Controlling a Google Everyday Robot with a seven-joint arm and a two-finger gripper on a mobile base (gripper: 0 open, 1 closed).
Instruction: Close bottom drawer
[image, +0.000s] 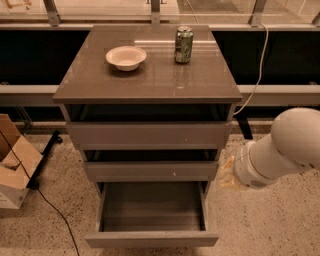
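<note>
The bottom drawer (152, 239) is the lowest of three grey-brown drawers in a cabinet. It stands pulled far out toward me, and its wide shallow grey box (152, 202) looks empty. The middle drawer (150, 171) and top drawer (149, 135) are each pulled out a little. My white arm (285, 147) comes in from the right. My gripper (227, 172) is its yellowish end, right of the cabinet at the height of the middle drawer, above and to the right of the bottom drawer's front and not touching it.
A white bowl (126, 57) and a green can (183, 44) stand on the cabinet top (150, 82). A cardboard box (12, 165) and a black cable (55, 212) lie on the speckled floor at left. A white cable (257, 75) hangs at the right behind.
</note>
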